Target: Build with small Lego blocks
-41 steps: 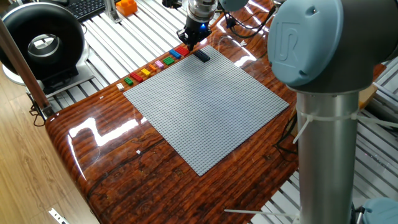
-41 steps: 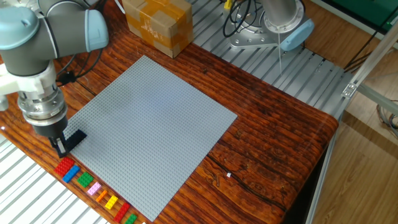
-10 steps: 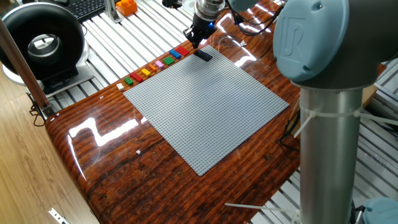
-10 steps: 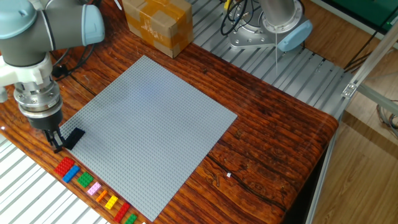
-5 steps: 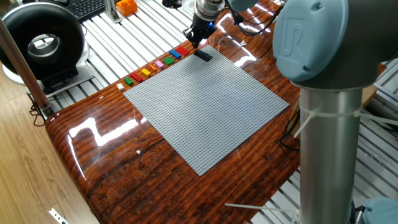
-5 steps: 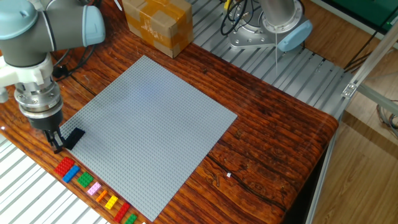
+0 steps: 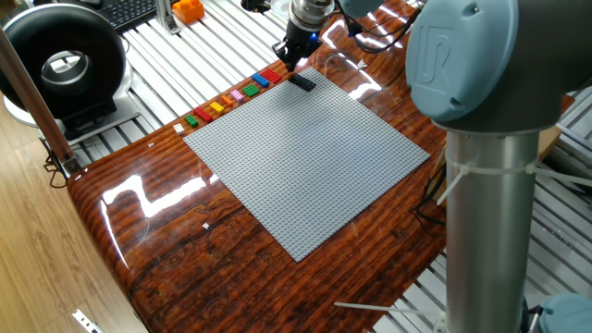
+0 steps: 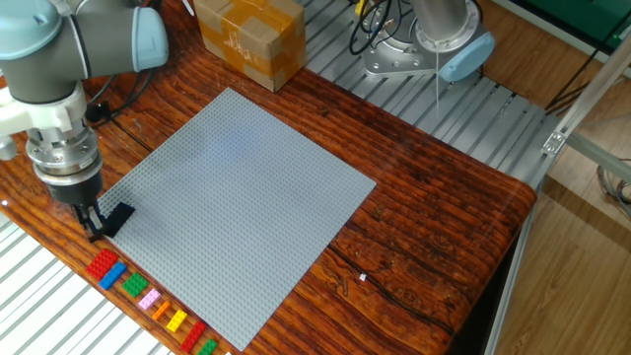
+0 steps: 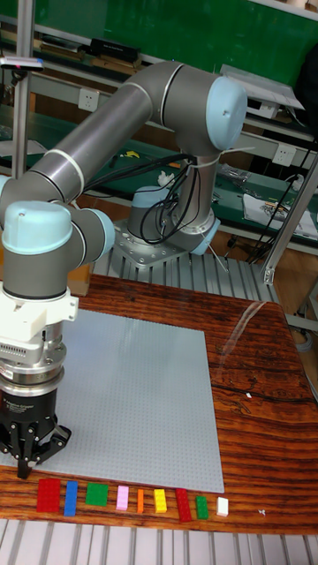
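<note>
The small Lego blocks (image 8: 148,299) lie in a row on the wood just off the grey baseplate's (image 8: 237,187) edge: red, blue, green, pink, orange, yellow, red and green. The same row (image 7: 231,96) (image 9: 124,500) shows in the one fixed view and the tall fixed view, where a white piece ends it. A black brick (image 8: 118,219) (image 7: 301,82) sits on the plate's corner. My gripper (image 8: 92,231) (image 7: 290,59) (image 9: 34,457) hangs just beside that brick, above the red end of the row. Its fingers are drawn together with nothing between them.
A cardboard box (image 8: 248,39) stands on the table beyond the plate. An orange plastic object (image 7: 188,9) sits on the slatted metal surface near a black round device (image 7: 63,65). A second arm's base (image 8: 429,44) is mounted past the table's far edge.
Over the last second my gripper has moved slightly sideways beside the black brick, which stayed put.
</note>
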Motion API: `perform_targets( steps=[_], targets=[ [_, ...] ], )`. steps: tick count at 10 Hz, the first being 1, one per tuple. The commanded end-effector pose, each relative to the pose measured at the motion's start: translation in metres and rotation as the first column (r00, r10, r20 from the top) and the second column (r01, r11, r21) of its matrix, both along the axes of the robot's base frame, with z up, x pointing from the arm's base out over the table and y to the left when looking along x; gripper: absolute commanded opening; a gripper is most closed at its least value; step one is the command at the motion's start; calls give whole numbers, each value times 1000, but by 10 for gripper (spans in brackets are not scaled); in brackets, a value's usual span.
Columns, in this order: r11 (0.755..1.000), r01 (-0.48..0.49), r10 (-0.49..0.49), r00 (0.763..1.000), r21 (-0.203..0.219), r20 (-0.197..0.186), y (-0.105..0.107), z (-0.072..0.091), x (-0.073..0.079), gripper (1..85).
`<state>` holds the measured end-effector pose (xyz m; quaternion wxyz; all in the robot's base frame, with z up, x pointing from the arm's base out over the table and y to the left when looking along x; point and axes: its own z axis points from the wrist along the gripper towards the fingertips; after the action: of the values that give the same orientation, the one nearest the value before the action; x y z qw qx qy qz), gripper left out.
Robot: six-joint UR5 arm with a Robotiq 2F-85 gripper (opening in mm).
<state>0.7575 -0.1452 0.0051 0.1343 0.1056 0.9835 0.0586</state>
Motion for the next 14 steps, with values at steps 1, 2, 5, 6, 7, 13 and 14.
perform_targets(
  steps=[1, 2, 5, 6, 7, 13, 14],
  targets=[
    [1000, 6, -6, 1000, 15, -10, 0, 1, -5, 10],
    [1000, 6, -6, 1000, 15, -14, 0, 1, -7, 10],
    [1000, 4, -5, 999, -14, -35, -4, 5, -8, 10],
    [999, 5, -7, 999, -33, -40, -8, 7, -6, 10],
    [999, 1, -2, 999, -38, -40, -9, 8, -4, 10],
    [989, -101, 97, 995, -109, -35, -49, 7, -6, 10],
    [987, -118, 115, 993, -104, -34, -55, 5, -8, 10]
  ],
)
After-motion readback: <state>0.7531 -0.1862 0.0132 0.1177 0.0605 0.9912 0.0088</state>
